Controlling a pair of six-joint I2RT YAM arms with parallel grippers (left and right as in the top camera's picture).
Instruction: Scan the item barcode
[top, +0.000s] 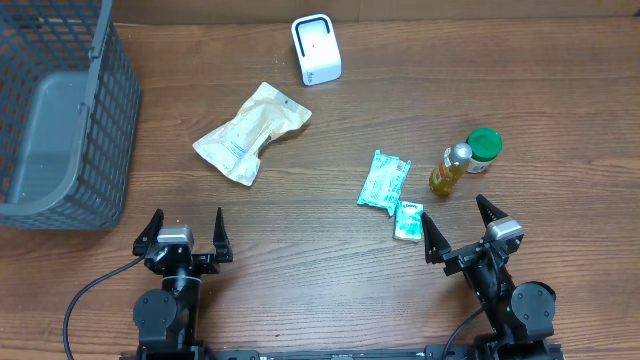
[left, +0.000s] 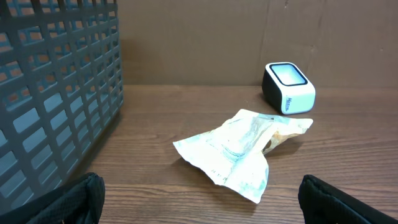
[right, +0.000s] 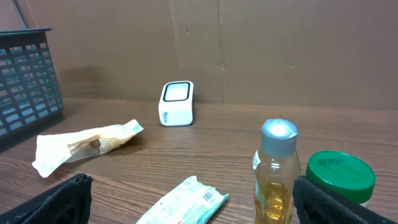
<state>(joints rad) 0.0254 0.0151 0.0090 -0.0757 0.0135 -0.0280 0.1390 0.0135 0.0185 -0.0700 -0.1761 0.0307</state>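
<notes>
A white barcode scanner (top: 316, 49) (left: 288, 88) (right: 176, 103) stands at the back of the table. The items lie on the wood: a crumpled cream pouch (top: 250, 133) (left: 239, 150) (right: 84, 144), a green-white packet (top: 385, 180) (right: 186, 203) with a printed barcode, a small green-white packet (top: 408, 221), a yellow bottle (top: 451, 169) (right: 274, 174) and a green-lidded jar (top: 483, 148) (right: 342, 177). My left gripper (top: 186, 232) (left: 199, 205) is open near the front edge, short of the pouch. The right gripper (top: 462, 227) (right: 193, 202) also stands open, just short of the packets and bottle, holding nothing.
A grey mesh basket (top: 62, 110) (left: 56, 93) (right: 25, 81) fills the far left of the table. A brown cardboard wall (right: 249, 50) rises behind the table.
</notes>
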